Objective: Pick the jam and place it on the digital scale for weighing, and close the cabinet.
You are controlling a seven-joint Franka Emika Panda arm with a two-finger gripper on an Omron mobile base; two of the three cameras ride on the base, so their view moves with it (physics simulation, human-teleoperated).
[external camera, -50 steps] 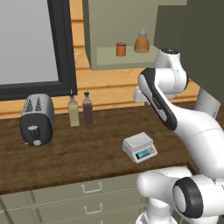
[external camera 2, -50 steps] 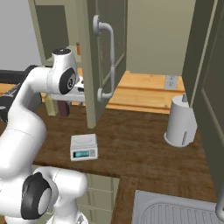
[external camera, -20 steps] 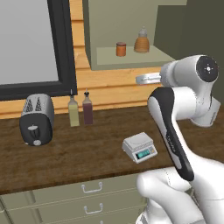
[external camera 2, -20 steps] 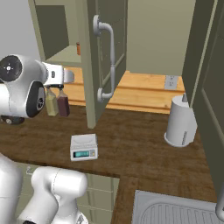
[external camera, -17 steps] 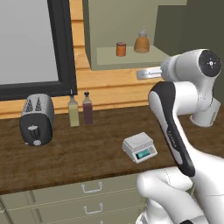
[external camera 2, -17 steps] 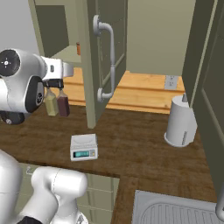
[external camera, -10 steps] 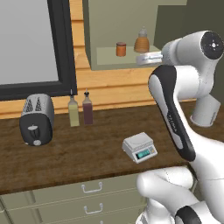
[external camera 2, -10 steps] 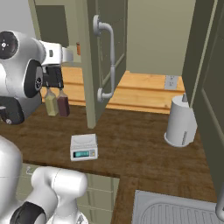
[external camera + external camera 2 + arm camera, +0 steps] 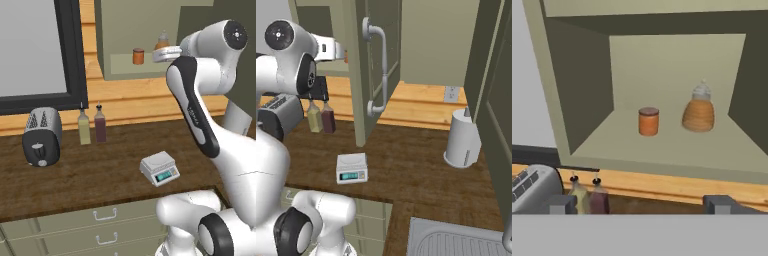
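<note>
We are lining up our end effector (image 9: 640, 204), fingertips set wide and holding nothing, on the jam (image 9: 648, 121), standing upright on the cabinet (image 9: 587, 100) shelf dead ahead at twelve o'clock, beehive bottle (image 9: 698, 111) at its three o'clock.

Orange jam (image 9: 648, 121) upright on the open olive cabinet (image 9: 582, 100) shelf; grey digital scale (image 9: 159, 168) bare on the desk.

A dark wooden countertop (image 9: 90, 175) runs under a light wood-planked wall (image 9: 421, 100). At ten o'clock in the left base view hangs a dark-framed window (image 9: 67, 55). Pale drawers (image 9: 107, 215) sit at six o'clock; a grey sink (image 9: 456, 242) lies at five o'clock in the right base view.
</note>
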